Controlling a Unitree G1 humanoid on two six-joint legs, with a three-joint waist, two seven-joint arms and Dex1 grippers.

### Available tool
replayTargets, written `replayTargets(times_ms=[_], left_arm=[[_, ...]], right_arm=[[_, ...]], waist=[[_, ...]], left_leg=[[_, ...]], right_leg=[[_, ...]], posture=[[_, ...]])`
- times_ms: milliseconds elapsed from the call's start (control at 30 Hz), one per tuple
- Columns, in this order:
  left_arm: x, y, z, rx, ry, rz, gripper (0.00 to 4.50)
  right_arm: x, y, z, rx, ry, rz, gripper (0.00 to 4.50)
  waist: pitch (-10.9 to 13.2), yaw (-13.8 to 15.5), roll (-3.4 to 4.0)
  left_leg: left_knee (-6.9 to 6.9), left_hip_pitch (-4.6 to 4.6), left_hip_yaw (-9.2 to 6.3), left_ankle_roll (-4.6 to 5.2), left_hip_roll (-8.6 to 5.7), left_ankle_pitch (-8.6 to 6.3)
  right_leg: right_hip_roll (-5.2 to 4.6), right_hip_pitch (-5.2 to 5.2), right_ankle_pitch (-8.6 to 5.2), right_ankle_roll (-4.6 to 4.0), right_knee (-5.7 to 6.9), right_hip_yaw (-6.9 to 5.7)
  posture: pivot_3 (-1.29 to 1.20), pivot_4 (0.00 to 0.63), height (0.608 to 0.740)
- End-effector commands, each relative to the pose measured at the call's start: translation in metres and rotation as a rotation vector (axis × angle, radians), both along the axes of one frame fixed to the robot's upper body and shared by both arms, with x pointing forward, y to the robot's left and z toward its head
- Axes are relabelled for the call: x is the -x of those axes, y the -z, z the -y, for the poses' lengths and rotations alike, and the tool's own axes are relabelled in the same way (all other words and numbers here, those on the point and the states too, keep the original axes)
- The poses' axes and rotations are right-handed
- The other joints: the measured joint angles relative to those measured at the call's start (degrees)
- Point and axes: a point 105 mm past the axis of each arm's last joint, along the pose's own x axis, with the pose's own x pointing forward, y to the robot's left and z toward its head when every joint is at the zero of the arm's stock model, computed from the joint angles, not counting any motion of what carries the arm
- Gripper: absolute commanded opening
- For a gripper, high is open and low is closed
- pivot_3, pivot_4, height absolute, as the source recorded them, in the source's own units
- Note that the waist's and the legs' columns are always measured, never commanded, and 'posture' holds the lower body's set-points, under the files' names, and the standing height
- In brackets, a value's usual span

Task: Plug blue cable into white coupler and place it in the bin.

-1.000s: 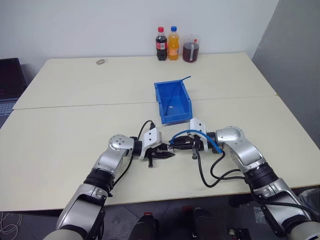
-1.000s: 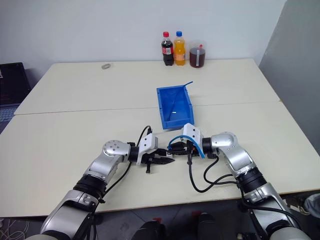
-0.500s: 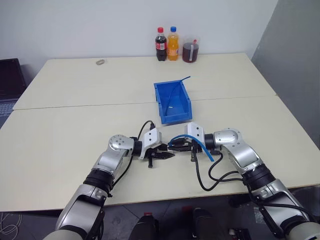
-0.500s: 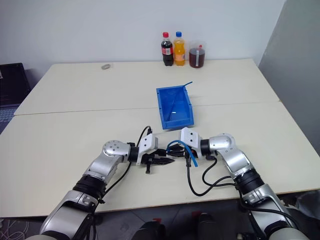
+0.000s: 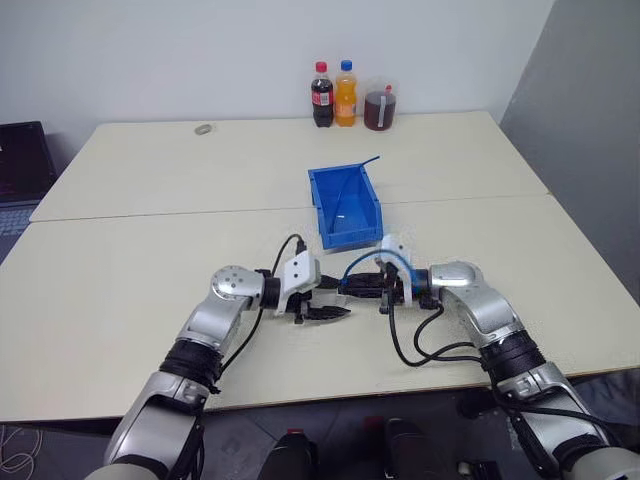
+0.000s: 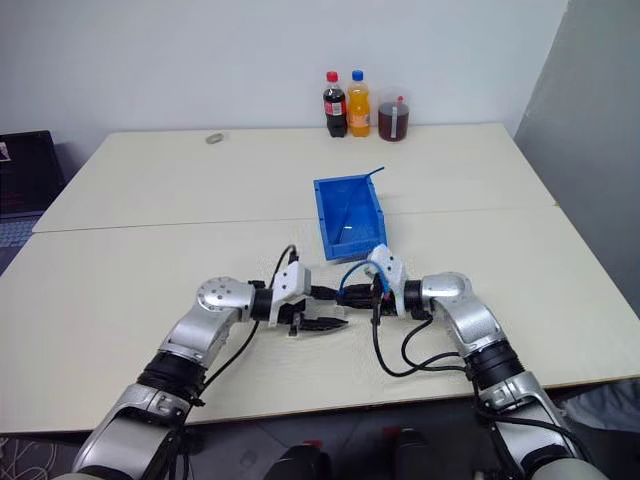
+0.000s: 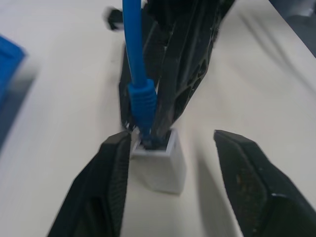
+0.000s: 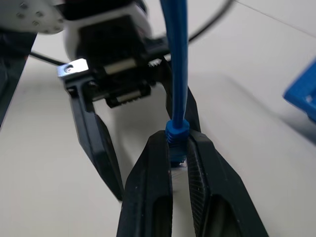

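Observation:
In the left wrist view the white coupler (image 7: 159, 167) sits between the spread fingers of my left gripper (image 7: 170, 140), against one finger and apart from the other. The blue cable (image 7: 136, 59) has its plug end pushed into the coupler's opening. My right gripper (image 8: 177, 140) is shut on the cable's blue boot just behind the plug. From the head, both grippers meet tip to tip just in front of the bin (image 5: 345, 205): the left gripper (image 5: 333, 301) open, the right gripper (image 5: 352, 290) shut. The cable (image 5: 372, 262) loops up over the right wrist, and another blue cable lies in the bin.
Two bottles (image 5: 322, 95) (image 5: 346, 92) and a cup of dark drink (image 5: 379, 106) stand at the table's far edge. A small grey ring-like object (image 5: 204, 129) lies far left. A laptop (image 5: 20, 160) is off the left side. Black wrist wires (image 5: 420, 345) trail on the table.
My left gripper's fingers have spread apart from around the coupler and the hand has risen a little. The right gripper has rolled and still grips the cable.

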Motion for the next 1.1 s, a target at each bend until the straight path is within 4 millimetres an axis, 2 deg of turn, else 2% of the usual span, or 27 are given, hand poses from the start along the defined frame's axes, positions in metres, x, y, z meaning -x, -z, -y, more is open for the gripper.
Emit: replayTargets(times_ms=[33, 133, 167, 300, 400, 467, 533, 567, 600, 667, 700, 733, 800, 967, 1000, 1100], left_arm=[[0.0, -0.033, -0.015, 0.049, -0.074, 0.07, 3.7], [0.002, -0.046, -0.027, 0.054, -0.155, 0.098, 4.42], [0.001, -0.05, -0.031, 0.062, -0.193, 0.11, 4.42], [0.005, -0.077, -0.037, 0.148, -0.333, 0.16, 4.42], [0.006, -0.083, -0.036, 0.174, -0.404, 0.186, 4.42], [0.005, -0.083, -0.039, 0.188, -0.464, 0.205, 4.42], [0.001, -0.085, -0.044, 0.203, -0.531, 0.22, 4.5], [-0.001, -0.087, -0.047, 0.213, -0.559, 0.222, 4.5], [-0.001, -0.089, -0.048, 0.218, -0.575, 0.228, 4.5], [-0.002, -0.092, -0.049, 0.219, -0.584, 0.236, 4.5], [-0.002, -0.092, -0.048, 0.218, -0.586, 0.238, 4.5], [-0.002, -0.092, -0.048, 0.218, -0.587, 0.237, 4.5], [-0.003, -0.094, -0.047, 0.223, -0.59, 0.238, 4.5], [-0.006, -0.095, -0.048, 0.234, -0.607, 0.23, 4.5], [-0.009, -0.093, -0.051, 0.21, -0.627, 0.234, 4.5], [-0.012, -0.087, -0.055, 0.152, -0.642, 0.254, 4.5]], right_arm=[[-0.01, -0.047, 0.0, -0.185, 0.115, -0.125, 0.18], [-0.02, -0.074, -0.001, -0.264, 0.171, -0.212, 0.18], [-0.025, -0.082, -0.002, -0.283, 0.19, -0.234, 0.18], [-0.068, -0.115, 0.0, -0.344, 0.356, -0.349, 0.18], [-0.092, -0.124, 0.0, -0.327, 0.45, -0.336, 0.18], [-0.107, -0.121, 0.002, -0.299, 0.532, -0.318, 0.18], [-0.116, -0.115, 0.001, -0.276, 0.581, -0.314, 0.85], [-0.119, -0.113, 0.001, -0.269, 0.596, -0.314, 0.9], [-0.12, -0.112, 0.0, -0.265, 0.603, -0.312, 1.24], [-0.123, -0.109, 0.0, -0.241, 0.619, -0.295, 1.78], [-0.124, -0.108, 0.0, -0.234, 0.623, -0.285, 1.91], [-0.125, -0.108, 0.001, -0.227, 0.627, -0.273, 2.31], [-0.127, -0.106, 0.006, -0.223, 0.647, -0.262, 2.8], [-0.131, -0.116, 0.022, -0.203, 0.665, -0.175, 4.02], [-0.131, -0.123, 0.025, -0.212, 0.649, -0.149, 4.24], [-0.128, -0.134, 0.031, -0.219, 0.622, -0.109, 4.24]], waist=[[0.0, -0.05, 0.01], [0.02, -0.1, 0.03], [0.03, -0.13, 0.06], [0.07, -0.09, 0.08], [0.06, 0.15, 0.08], [0.06, 0.13, 0.07], [0.06, 0.09, 0.06], [0.07, 0.05, 0.06], [0.07, -0.01, 0.06], [0.08, -0.19, 0.06], [0.08, -0.24, 0.06], [0.08, -0.26, 0.06], [0.08, -0.4, 0.06], [0.08, -0.3, 0.06], [0.08, -0.31, 0.06], [0.09, -0.4, 0.08]], left_leg=[[0.0, -0.08, -0.01, 0.0, 0.0, 0.0], [-0.01, -0.36, 0.04, -0.06, -0.02, 0.03], [-0.03, -0.36, 0.03, -0.17, -0.02, 0.09], [-0.09, -0.39, 0.1, -0.18, -0.04, 0.1], [-0.11, -0.38, 0.07, -0.02, -0.02, 0.01], [-0.12, -0.38, 0.09, -0.02, -0.04, 0.01], [-0.11, -0.38, 0.21, -0.02, -0.12, 0.01], [-0.1, -0.4, 0.26, -0.02, -0.12, 0.01], [-0.1, -0.41, 0.3, -0.01, -0.12, 0.01], [-0.13, -0.43, 0.34, -0.01, -0.1, 0.01], [-0.15, -0.43, 0.35, -0.02, -0.08, 0.01], [-0.17, -0.43, 0.36, -0.02, -0.07, 0.01], [-0.17, -0.43, 0.38, -0.02, -0.07, 0.01], [-0.15, -0.43, 0.35, -0.02, -0.08, 0.01], [-0.15, -0.43, 0.35, -0.02, -0.09, 0.01], [-0.16, -0.44, 0.36, -0.02, -0.08, 0.01]], right_leg=[[0.0, -0.08, 0.01, -0.02, 0.01, 0.0], [-0.04, -0.48, 0.08, -0.12, 0.12, 0.07], [-0.04, -0.48, 0.08, -0.12, 0.12, 0.06], [-0.04, -0.55, 0.1, -0.15, 0.09, 0.11], [-0.04, -0.51, 0.11, -0.17, 0.06, 0.05], [-0.03, -0.46, 0.11, -0.18, 0.01, 0.04], [-0.09, -0.45, 0.11, -0.18, 0.0, 0.12], [-0.09, -0.47, 0.12, -0.18, -0.02, 0.15], [-0.1, -0.48, 0.12, -0.18, -0.02, 0.18], [-0.09, -0.53, 0.12, -0.18, -0.03, 0.19], [-0.08, -0.54, 0.12, -0.18, -0.02, 0.19], [-0.08, -0.56, 0.12, -0.18, -0.03, 0.19], [-0.08, -0.55, 0.12, -0.18, -0.04, 0.2], [-0.08, -0.52, 0.12, -0.18, -0.04, 0.19], [-0.08, -0.52, 0.12, -0.18, -0.05, 0.18], [-0.07, -0.54, 0.12, -0.18, -0.04, 0.19]], posture=[[0.0, 0.15, 0.74], [0.0, 0.15, 0.74], [0.0, 0.15, 0.74], [0.0, 0.15, 0.74], [0.0, 0.15, 0.74], [0.0, 0.15, 0.74], [0.0, 0.15, 0.74], [0.0, 0.15, 0.74], [0.0, 0.15, 0.74], [0.0, 0.15, 0.74], [0.0, 0.15, 0.74], [0.0, 0.15, 0.74], [0.0, 0.15, 0.74], [0.0, 0.15, 0.74], [0.0, 0.15, 0.74], [0.0, 0.15, 0.74]])
